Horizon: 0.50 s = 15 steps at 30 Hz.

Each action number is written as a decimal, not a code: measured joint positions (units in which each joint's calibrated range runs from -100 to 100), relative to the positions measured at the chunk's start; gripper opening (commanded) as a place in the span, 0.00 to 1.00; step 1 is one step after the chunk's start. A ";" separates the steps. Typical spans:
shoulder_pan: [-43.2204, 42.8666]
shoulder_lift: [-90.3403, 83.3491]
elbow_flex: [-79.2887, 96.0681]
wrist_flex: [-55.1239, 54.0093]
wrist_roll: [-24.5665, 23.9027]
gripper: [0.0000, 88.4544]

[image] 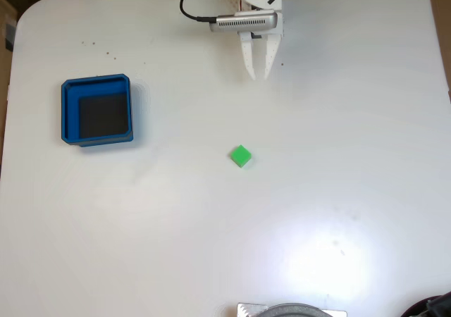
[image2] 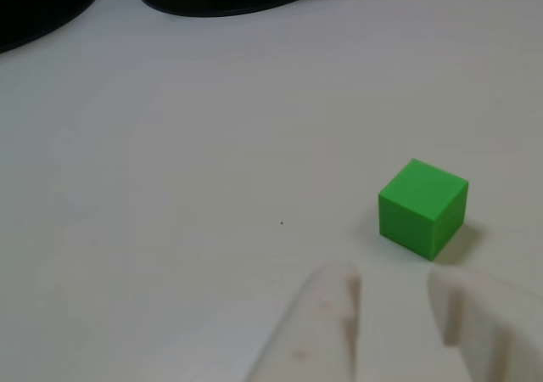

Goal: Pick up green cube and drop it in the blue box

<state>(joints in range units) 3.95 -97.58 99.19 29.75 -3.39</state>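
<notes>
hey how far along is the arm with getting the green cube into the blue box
Nothing looks done yet: the green cube sits on the table, well apart from the blue box. The hand holds nothing and is apart from the cube. Grasping, carrying and dropping remain.

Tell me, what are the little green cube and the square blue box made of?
The small bright green cube looks like hard plastic: flat matte faces, crisp edges, one even colour. The square, shallow blue box also looks like plastic, with thick matte walls, clipped corners and a black floor. Whether that floor is plastic too, I cannot tell.
</notes>
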 measured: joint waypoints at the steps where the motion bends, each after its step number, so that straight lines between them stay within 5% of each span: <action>1: 0.00 0.00 0.00 0.00 0.00 0.02; 15: 0.00 6.85 -2.15 -0.08 0.00 0.02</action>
<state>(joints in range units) 3.95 -90.73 97.05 29.66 -3.39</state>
